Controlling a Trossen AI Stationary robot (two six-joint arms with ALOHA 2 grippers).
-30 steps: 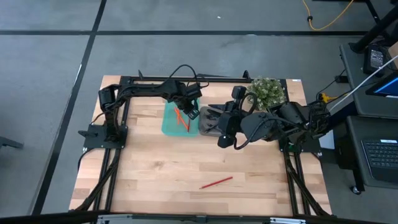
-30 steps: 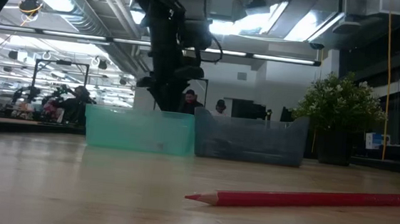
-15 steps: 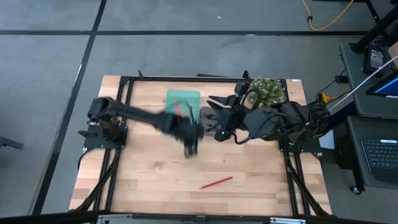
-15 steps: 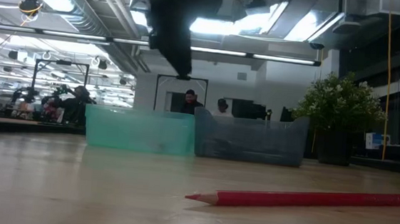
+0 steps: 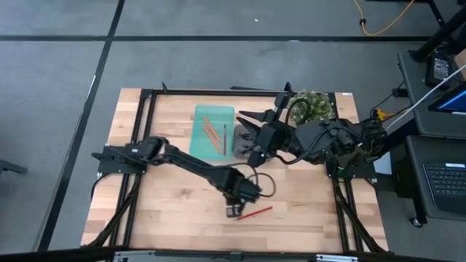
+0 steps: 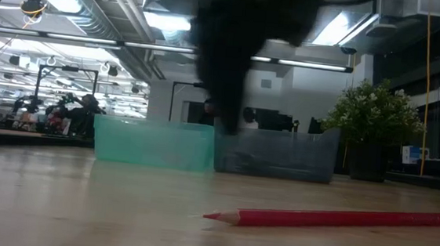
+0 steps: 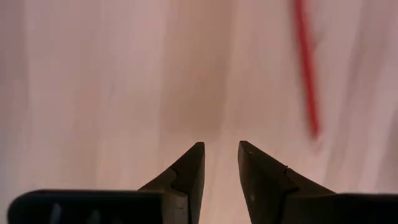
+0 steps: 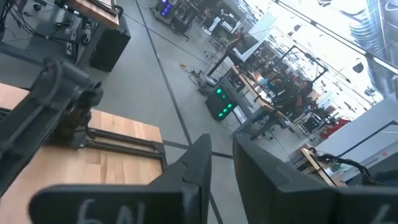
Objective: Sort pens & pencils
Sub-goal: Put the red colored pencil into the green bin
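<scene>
One red pencil lies flat on the wooden table near its front edge; it also shows in the low view and the left wrist view. My left gripper is open and empty, pointing down just left of the pencil's tip, above the table. Several orange pencils and a dark one lie in the teal tray. My right gripper is open and empty over the grey tray, tipped up toward the room.
The teal tray and grey tray stand side by side at the table's far middle. A potted plant stands at the far right. A black frame runs along the table's far and side edges. Bare wood surrounds the red pencil.
My left gripper has swung fast from above the teal tray toward the table's near edge and to the right, and come down beside the red pencil. The pencils lie loose in the teal tray. The red pencil has not moved.
</scene>
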